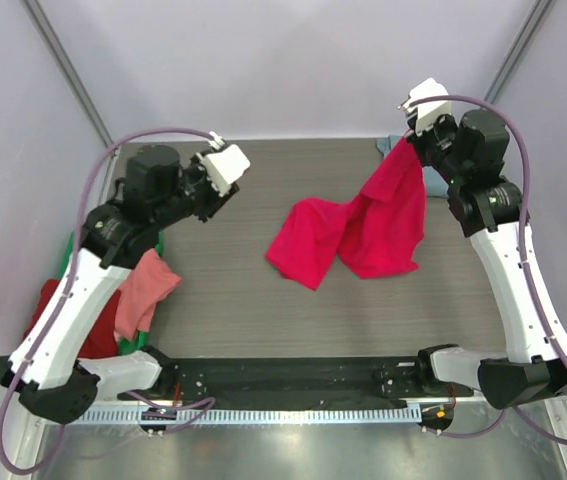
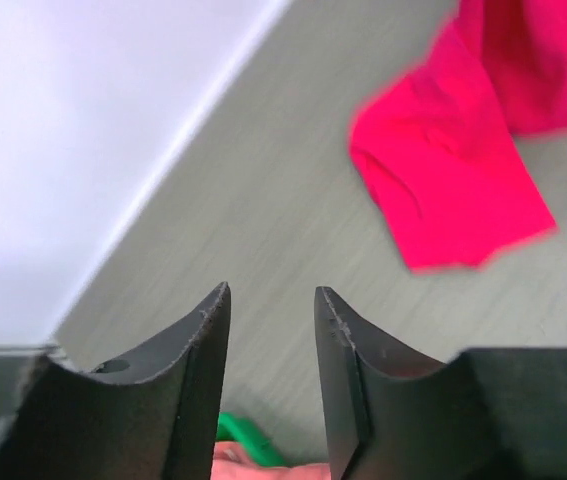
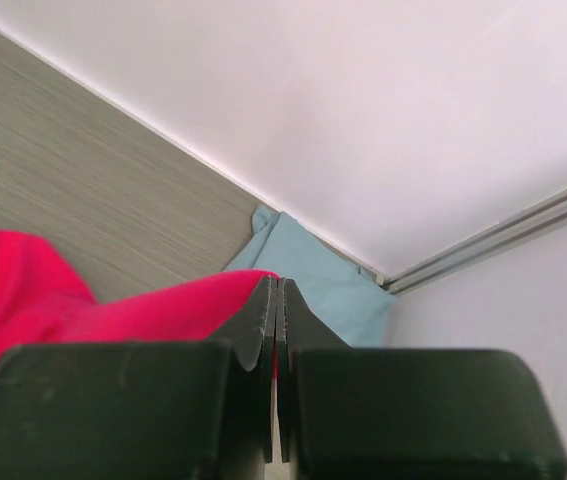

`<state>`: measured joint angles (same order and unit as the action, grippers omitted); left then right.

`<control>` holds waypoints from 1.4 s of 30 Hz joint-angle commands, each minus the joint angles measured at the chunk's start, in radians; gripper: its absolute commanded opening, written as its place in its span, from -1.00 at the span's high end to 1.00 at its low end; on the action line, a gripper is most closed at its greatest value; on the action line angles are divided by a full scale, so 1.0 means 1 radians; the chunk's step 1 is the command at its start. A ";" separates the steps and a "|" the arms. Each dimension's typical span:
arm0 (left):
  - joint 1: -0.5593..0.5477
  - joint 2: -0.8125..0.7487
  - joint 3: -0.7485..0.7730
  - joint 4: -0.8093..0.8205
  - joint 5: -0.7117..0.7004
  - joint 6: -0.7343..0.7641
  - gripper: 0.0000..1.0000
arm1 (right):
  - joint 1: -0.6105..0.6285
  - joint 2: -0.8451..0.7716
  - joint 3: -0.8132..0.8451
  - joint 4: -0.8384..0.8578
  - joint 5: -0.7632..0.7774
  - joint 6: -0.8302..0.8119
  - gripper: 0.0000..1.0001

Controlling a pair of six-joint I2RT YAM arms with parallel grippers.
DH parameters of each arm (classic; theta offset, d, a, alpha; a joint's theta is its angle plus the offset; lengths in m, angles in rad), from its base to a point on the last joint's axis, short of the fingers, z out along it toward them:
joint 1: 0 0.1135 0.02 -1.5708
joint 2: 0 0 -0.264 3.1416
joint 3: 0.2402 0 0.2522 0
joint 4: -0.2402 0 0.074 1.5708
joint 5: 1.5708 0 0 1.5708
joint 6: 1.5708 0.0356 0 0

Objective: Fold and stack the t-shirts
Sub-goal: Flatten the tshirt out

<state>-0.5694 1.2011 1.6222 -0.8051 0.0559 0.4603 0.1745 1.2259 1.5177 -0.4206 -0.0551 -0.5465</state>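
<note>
Bright, even, diffuse light fills every view; the walls (image 1: 293,70) wash out to near white. In the left wrist view the crimson-pink t-shirt (image 2: 453,170) at 2 o'clock is blurred at its edges. The right claw (image 3: 278,295) at 6 o'clock shows dark and soft. Shadows on the bench (image 1: 233,290) are faint.

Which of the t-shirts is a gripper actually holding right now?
The bright crimson-pink t-shirt, pinched by the right gripper, its rest draped on the table. The salmon shirt, dark red shirt and blue-grey shirt lie untouched.
</note>
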 commanded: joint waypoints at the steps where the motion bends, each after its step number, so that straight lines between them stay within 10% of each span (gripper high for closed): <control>1: -0.030 0.113 -0.171 -0.062 0.106 0.006 0.17 | -0.001 0.036 -0.001 -0.017 -0.022 0.017 0.97; 13: -0.351 0.521 -0.239 0.198 -0.008 -0.213 0.11 | 0.000 0.044 -0.093 -0.061 0.000 -0.040 0.97; 35: -0.429 0.999 0.051 0.204 -0.077 -0.259 0.18 | 0.000 -0.005 -0.136 -0.061 0.014 -0.001 0.98; 40: -0.442 1.000 0.041 0.195 -0.059 -0.258 0.53 | 0.000 -0.002 -0.140 -0.057 0.024 0.000 0.97; 42: -0.443 0.979 0.038 0.182 -0.059 -0.253 1.00 | 0.000 0.000 -0.143 -0.053 0.035 0.002 0.97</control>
<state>-1.0031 2.1704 1.6604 -0.6022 -0.0071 0.2050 0.1745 1.2327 1.3701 -0.5121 -0.0437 -0.5648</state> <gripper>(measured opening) 0.078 0.022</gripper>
